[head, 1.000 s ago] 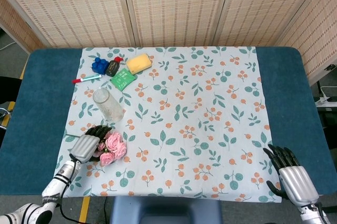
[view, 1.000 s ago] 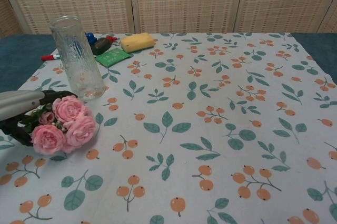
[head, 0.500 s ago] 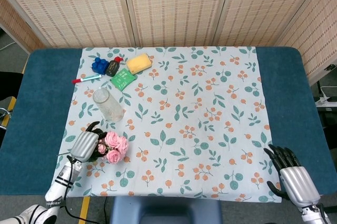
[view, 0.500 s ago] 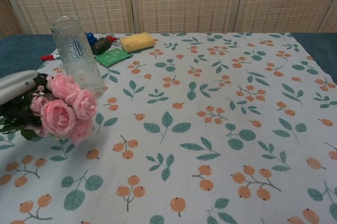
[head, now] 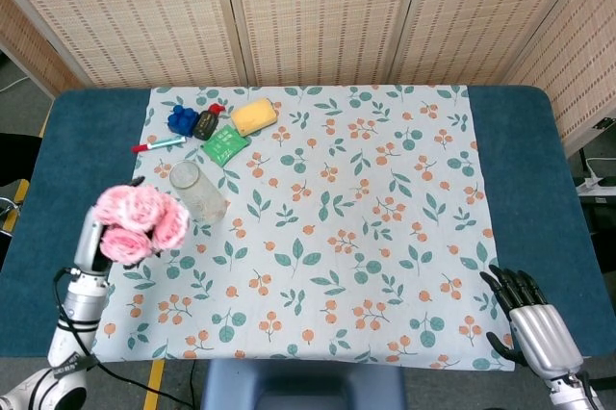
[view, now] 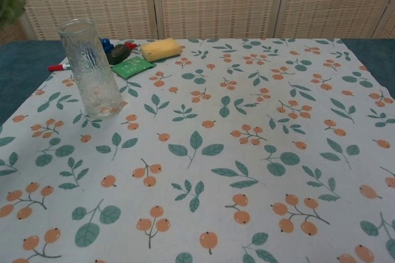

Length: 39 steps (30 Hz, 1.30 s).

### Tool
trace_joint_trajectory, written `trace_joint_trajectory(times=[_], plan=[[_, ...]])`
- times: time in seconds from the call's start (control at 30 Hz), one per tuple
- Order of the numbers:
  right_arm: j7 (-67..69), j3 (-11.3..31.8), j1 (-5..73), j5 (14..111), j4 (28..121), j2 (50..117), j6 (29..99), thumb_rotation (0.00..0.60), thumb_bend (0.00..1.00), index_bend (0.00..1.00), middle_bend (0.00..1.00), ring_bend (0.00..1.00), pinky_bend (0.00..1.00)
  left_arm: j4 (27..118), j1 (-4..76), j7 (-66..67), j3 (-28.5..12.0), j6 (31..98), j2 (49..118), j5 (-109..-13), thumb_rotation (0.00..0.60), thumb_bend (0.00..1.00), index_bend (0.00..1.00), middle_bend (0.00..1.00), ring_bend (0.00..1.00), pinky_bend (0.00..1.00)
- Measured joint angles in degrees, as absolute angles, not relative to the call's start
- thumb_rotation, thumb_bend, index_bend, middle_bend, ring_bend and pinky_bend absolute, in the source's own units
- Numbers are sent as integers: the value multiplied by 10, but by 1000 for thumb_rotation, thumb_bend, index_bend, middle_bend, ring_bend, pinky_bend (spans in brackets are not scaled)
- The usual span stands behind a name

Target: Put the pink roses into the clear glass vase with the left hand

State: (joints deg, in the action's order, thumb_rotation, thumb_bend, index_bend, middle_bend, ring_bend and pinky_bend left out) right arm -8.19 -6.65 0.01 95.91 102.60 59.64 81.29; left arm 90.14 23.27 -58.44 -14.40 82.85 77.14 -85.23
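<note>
**Roses aloft, just left of the vase**

Held high in the left hand (head: 91, 242), fingers wrapped round the stems under the roses (head: 140, 220) — blooms up, stems presumably down, ready for dropping in. Bunch just left of the vase (head: 197, 191) in the head view, not over its mouth. Vase upright and empty on the worktop (head: 58, 189), beyond it a sponge (head: 253, 115) and small clutter. Next, by judgement: across over the rim, then down. Right hand (head: 534, 328) far off to the vase's right — idle, fingers apart, holding nothing.
</note>
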Motion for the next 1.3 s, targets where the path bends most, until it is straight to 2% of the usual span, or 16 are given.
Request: trace_joint_trajectory(times=[0.07, 0.2, 0.3, 0.43, 0.6, 0.83, 1.2, 1.3], plan=[[-82, -67, 0, 959, 1026, 597, 813, 600, 213, 0, 0, 0, 0, 930, 239, -649, -177, 814, 746, -823, 600, 458, 573, 716, 412, 140], [-84, -68, 0, 961, 1027, 597, 812, 600, 213, 0, 0, 0, 0, 966, 271, -768, -273, 750, 699, -730, 600, 457, 577, 719, 411, 131], [-84, -69, 0, 962, 1027, 596, 812, 600, 213, 0, 0, 0, 0, 962, 313, -791, -326, 704, 690, -666, 600, 455, 582, 724, 411, 132], [-81, -68, -1, 962, 1027, 595, 814, 600, 213, 0, 0, 0, 0, 929, 367, -776, -367, 651, 703, -602, 600, 455, 589, 729, 412, 133], [-76, -67, -1, 961, 1027, 591, 819, 600, 213, 0, 0, 0, 0, 859, 413, -727, -378, 627, 751, -568, 600, 455, 591, 729, 411, 136], [-68, -65, -3, 961, 1027, 587, 826, 600, 213, 0, 0, 0, 0, 771, 441, -686, -372, 619, 816, -560, 600, 466, 594, 730, 411, 136], [-71, -63, -3, 957, 1027, 588, 824, 600, 213, 0, 0, 0, 0, 692, 449, -689, -365, 601, 861, -579, 600, 465, 593, 729, 410, 136], [-73, -62, -3, 955, 1027, 590, 822, 600, 213, 0, 0, 0, 0, 688, 446, -690, -358, 600, 866, -586, 600, 450, 555, 699, 380, 135]])
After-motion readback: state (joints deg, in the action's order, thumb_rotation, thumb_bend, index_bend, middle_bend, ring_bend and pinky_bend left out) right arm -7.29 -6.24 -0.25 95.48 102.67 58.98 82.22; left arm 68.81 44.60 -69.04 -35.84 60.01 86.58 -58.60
